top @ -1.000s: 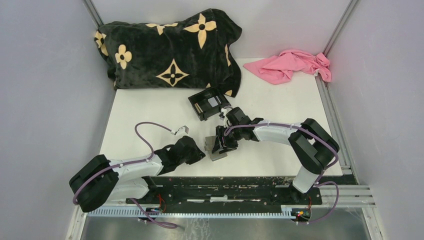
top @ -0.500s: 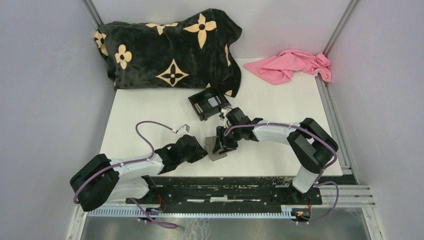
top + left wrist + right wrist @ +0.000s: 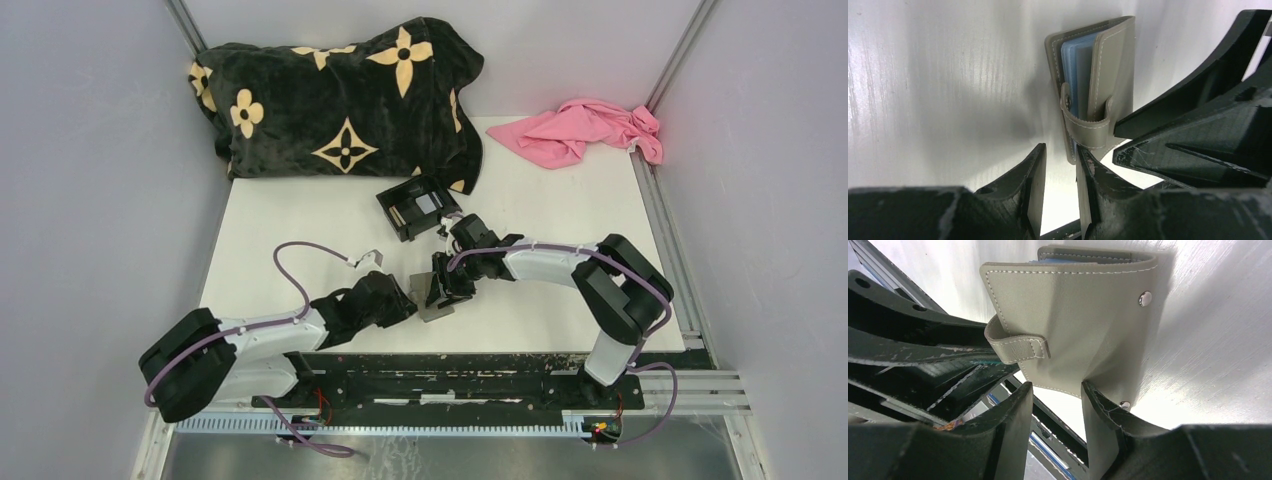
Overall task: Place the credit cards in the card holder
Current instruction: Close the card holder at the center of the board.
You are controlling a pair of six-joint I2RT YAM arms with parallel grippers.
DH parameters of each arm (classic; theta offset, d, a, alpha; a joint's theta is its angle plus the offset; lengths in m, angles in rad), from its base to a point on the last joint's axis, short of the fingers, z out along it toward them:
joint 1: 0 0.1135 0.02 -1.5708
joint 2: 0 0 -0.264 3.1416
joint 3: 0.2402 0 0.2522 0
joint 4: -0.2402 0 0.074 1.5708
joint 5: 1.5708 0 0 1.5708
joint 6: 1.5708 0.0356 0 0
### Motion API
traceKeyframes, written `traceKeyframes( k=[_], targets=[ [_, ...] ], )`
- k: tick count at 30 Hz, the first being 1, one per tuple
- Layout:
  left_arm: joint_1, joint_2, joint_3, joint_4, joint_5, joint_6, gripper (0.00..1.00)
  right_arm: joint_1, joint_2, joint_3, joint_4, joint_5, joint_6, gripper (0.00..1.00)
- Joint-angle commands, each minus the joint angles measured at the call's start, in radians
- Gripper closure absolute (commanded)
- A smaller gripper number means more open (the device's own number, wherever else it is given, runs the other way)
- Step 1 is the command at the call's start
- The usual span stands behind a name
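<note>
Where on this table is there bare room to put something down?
Two patches of the table are bare: on the right, between the pink cloth and the right arm; on the left, between the black flowered pillow and the left arm's cable. The middle is crowded: black box, card holder, left gripper and right gripper close together.

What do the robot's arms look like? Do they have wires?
Both the left arm and right arm are black with smooth white middle parts. A purple cable loops along each one. Each ends in two chunky, scuffed black fingers.
</note>
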Motion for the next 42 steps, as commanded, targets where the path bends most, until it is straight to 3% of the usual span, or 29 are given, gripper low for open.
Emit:
traceKeyframes(
  k=[1, 22, 31, 42],
  targets=[
    [-0.007, -0.056, 0.023, 0.008, -0.036, -0.059, 0.64, 0.006, 0.027, 0.027, -0.025, 0.021, -0.028, 0.53],
    [-0.013, -0.083, 0.062, -0.198, -0.239, -0.067, 0.60, 0.007, 0.049, 0.078, -0.126, 0.070, -0.067, 0.55],
    [-0.023, -0.220, 0.158, -0.278, -0.311, 0.030, 0.62, 0.012, 0.076, 0.116, -0.196, 0.124, -0.104, 0.54],
    [-0.023, -0.015, 0.261, -0.227, -0.269, 0.137, 0.60, 0.018, 0.097, 0.117, -0.212, 0.169, -0.125, 0.54]
  ],
)
